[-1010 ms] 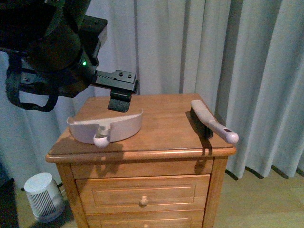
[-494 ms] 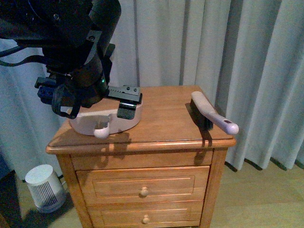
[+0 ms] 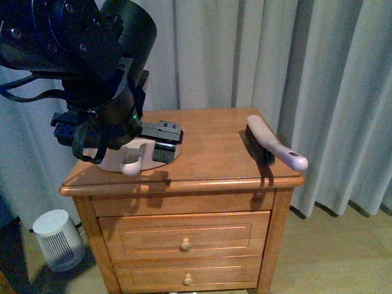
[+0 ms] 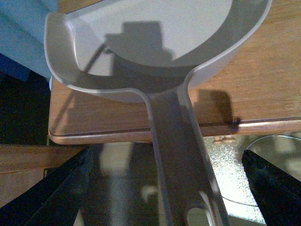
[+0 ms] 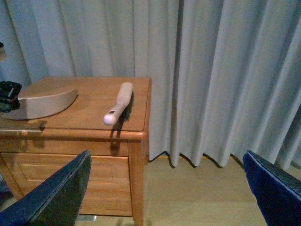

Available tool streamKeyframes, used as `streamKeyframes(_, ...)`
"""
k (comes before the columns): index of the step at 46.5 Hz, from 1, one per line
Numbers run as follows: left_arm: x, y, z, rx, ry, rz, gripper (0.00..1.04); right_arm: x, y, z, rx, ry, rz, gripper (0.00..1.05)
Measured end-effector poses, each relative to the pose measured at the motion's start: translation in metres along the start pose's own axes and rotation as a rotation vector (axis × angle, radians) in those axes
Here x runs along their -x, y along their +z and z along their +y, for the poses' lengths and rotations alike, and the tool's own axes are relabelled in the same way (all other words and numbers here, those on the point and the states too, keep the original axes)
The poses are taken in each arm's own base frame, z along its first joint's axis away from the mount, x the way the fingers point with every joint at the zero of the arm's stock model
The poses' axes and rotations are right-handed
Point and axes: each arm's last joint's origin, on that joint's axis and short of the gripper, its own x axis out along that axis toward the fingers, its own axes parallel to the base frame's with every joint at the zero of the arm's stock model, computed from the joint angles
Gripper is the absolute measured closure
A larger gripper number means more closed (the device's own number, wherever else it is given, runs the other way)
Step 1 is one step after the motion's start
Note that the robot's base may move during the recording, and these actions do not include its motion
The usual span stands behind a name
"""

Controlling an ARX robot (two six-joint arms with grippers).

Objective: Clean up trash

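Two grippers to watch, and both are spread wide. Far left on the floor, a small white ribbed appliance [image 3: 57,240] stands beside the wooden nightstand [image 3: 214,168]. Just above it, the bulky black left arm [image 3: 92,73] hangs over the left part of the tabletop, a green light glowing on it, and it hides part of the beige dustpan [image 3: 119,160]. The pan sits flat on the wood, and its handle [image 3: 131,168] points toward the front edge.

In the left wrist view, that handle runs out past the edge of the nightstand, right down the gap of the left gripper [image 4: 171,193]. The dark fingers [image 4: 56,188] stand well apart on either side of it, with clear space between, so nothing is clamped.

Further right, the middle of the tabletop shows bare wood, with two drawers with round knobs [image 3: 185,245] below it. Near the right edge, the brush [image 3: 269,150] rests bristles down, and its pale handle pokes out beyond the front right corner. Grey curtains [image 3: 257,55] hang behind and to the right.

The right wrist view looks at the nightstand from well off to its side, above wooden floor [image 5: 197,193]. The right gripper [image 5: 164,197] hovers with its fingers far apart, holding nothing.

As for the paper ball, I cannot tell where it is from any of these views.
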Motion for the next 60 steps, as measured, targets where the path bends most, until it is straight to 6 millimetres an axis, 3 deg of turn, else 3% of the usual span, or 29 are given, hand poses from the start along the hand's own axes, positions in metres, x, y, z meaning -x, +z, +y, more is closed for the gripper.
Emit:
streamKeyframes(51,-0.021,-0.016,0.001,-0.001,0.013,0.041,0.08,0.000,0.000,0.000,0.000,0.000,0.000,0.07)
streamKeyframes(60,-0.021,-0.016,0.001,-0.002,0.014,0.041,0.33,0.000,0.000,0.000,0.000,0.000,0.000,0.07)
